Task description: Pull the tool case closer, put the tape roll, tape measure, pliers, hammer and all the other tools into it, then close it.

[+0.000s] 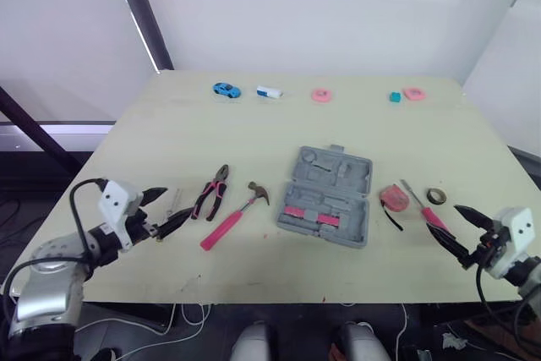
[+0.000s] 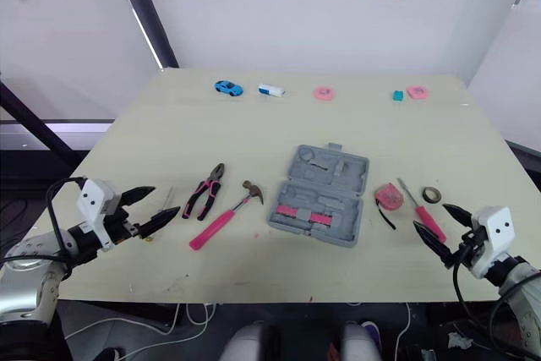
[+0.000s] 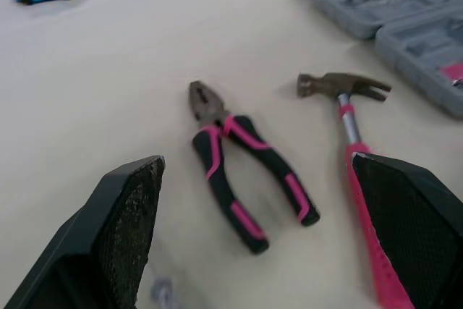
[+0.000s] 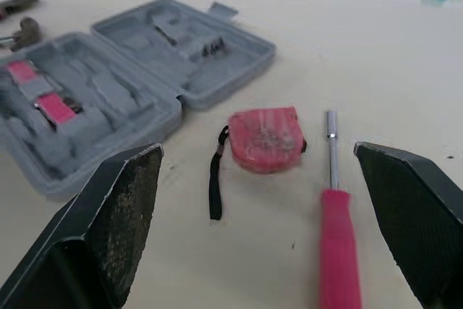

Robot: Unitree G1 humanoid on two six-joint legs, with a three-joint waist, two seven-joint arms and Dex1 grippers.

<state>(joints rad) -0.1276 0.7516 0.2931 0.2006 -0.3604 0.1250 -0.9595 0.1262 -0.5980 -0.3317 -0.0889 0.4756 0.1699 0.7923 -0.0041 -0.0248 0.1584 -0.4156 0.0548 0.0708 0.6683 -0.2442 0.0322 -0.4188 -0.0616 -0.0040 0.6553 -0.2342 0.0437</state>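
The tool case [image 1: 325, 196] lies open and flat just right of the frame's centre on the desk [image 1: 152, 137]. Its grey moulded halves face up, with pink pieces seated in the nearer half. Left of it the hammer [image 1: 235, 216] lies on a slant, pink handle toward the lower left, head near the case's left edge but apart from it. The pliers [image 1: 211, 194] lie just left of the hammer, nose pointing up the frame. At lower left the left tool [image 1: 169, 209] is just beside the pliers' handles, its two black fingers spread wide and holding nothing. Right of the case the pink tape measure [image 1: 394, 199], the pink-handled screwdriver [image 1: 425, 209] and the tape roll [image 1: 435, 197] lie close together. At lower right the right tool [image 1: 450, 224] points toward the screwdriver's handle, fingers likewise spread and empty. Along the top of the desk stand a blue toy car [image 1: 226, 90], a white and blue block [image 1: 269, 91], a pink ring [image 1: 321, 95], a teal cube [image 1: 395, 97] and a second pink ring [image 1: 414, 93].
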